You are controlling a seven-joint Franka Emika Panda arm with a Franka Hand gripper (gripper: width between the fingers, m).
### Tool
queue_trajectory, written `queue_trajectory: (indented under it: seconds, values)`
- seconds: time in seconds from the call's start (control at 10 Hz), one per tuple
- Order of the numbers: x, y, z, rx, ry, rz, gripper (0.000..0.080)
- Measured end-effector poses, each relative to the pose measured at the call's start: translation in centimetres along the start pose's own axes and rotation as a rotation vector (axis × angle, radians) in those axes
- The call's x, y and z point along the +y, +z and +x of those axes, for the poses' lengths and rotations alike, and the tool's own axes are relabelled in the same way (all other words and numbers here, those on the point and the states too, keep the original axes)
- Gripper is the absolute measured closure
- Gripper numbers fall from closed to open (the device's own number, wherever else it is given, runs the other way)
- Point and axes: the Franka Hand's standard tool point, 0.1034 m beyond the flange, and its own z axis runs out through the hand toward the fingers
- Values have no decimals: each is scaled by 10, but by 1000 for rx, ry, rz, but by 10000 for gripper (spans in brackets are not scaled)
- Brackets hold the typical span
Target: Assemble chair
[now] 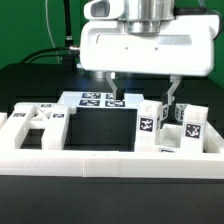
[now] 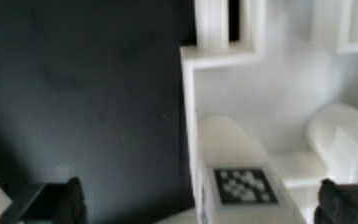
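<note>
White chair parts lie inside the border wall. A ladder-like frame part (image 1: 34, 124) is at the exterior view's left. Two square-ended posts with marker tags (image 1: 148, 120) (image 1: 190, 122) stand at the right. My gripper (image 1: 142, 96) hangs open just above the nearer post, one finger (image 1: 113, 94) on each side and apart from it. In the wrist view the gripper (image 2: 202, 203) is wide open, and the tagged post (image 2: 243, 184) lies below the gap, nearer one dark fingertip (image 2: 350, 200). A second rounded white part (image 2: 345, 140) sits beside it. Nothing is held.
The long low white border wall (image 1: 90, 160) runs along the front and sides. The marker board (image 1: 95, 98) lies flat behind the black mat (image 1: 100, 128). In the wrist view, a white slab edge (image 2: 190, 100) divides the black mat (image 2: 78, 100) from the white parts.
</note>
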Motion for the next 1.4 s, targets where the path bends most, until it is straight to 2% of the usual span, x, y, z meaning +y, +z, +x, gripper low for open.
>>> queue_trajectory:
  seconds: [0.2,0.3,0.5,0.9,1.2,1.4]
  values:
    - [-11,14,-12,17,-11,-2,151]
    - [-11,14,-12,16,-19,-2,151]
    - [-11,16,-13,14,-19,-4,151]
    - [-1,44,-18,36,-26,-24,151]
    - [3,56,-20,44,-32,-33,151]
    - [5,58,-21,41,-34,-36,151]
